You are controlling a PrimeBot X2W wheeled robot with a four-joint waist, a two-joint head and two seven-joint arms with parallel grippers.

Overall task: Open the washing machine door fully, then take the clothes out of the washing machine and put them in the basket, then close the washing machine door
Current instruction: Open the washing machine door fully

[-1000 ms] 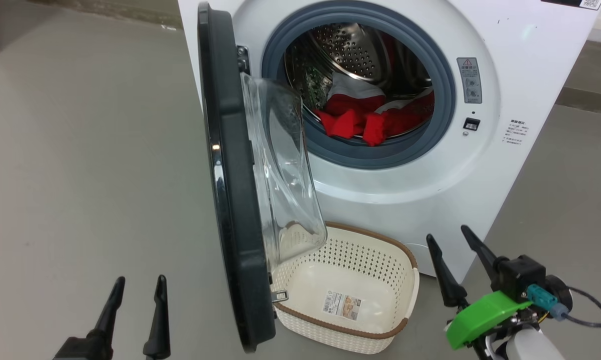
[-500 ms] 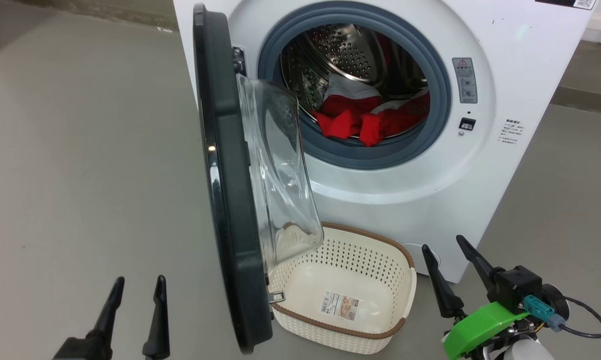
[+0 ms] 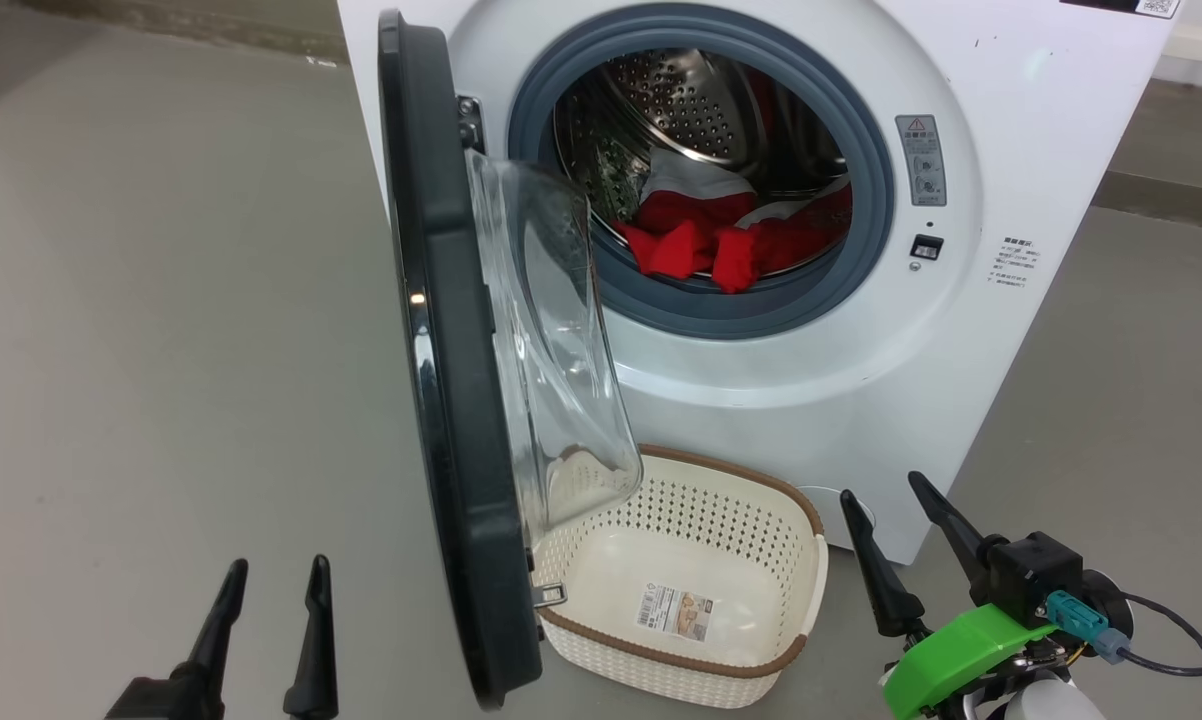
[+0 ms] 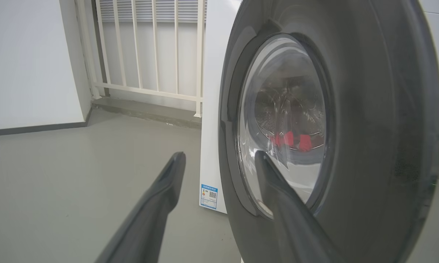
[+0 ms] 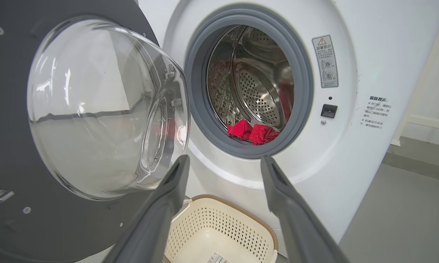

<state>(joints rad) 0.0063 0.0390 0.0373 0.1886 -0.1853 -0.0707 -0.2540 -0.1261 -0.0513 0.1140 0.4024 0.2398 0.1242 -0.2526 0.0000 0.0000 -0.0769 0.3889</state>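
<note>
A big white boxy front-loading washing machine point(image 3: 861, 330) stands on the smooth grey floor point(image 3: 161, 350). Its large round door point(image 3: 451, 400), with a wide glossy black rim, is swung out from the front so that it stands nearly edge-on to the robot. The door's bulging clear glass bowl point(image 3: 551, 350) faces the opening. Inside the grey rubber ring point(image 3: 866, 200), at the bottom front of the perforated steel drum point(image 3: 701, 100), lie the bright red clothes point(image 3: 721, 250) with some white fabric behind them, bunched just at the lip. A small cream-white perforated plastic basket point(image 3: 721, 510) with a brown woven-look rim sits on the floor directly below the opening, close against the machine. Its left end is tucked beneath the glass bowl, and a paper sticker point(image 3: 676, 610) shows on its bottom. The left pincer point(image 3: 278, 563) hangs low on the outer side of the door, apart from it, its two long dark fingers spread wide with nothing between them. The right pincer point(image 3: 881, 487) hangs just to the right of the basket, near the machine's lower front. Its fingers are equally wide apart and empty, with a bright green plastic piece point(image 3: 951, 645) behind them at the wrist.
</note>
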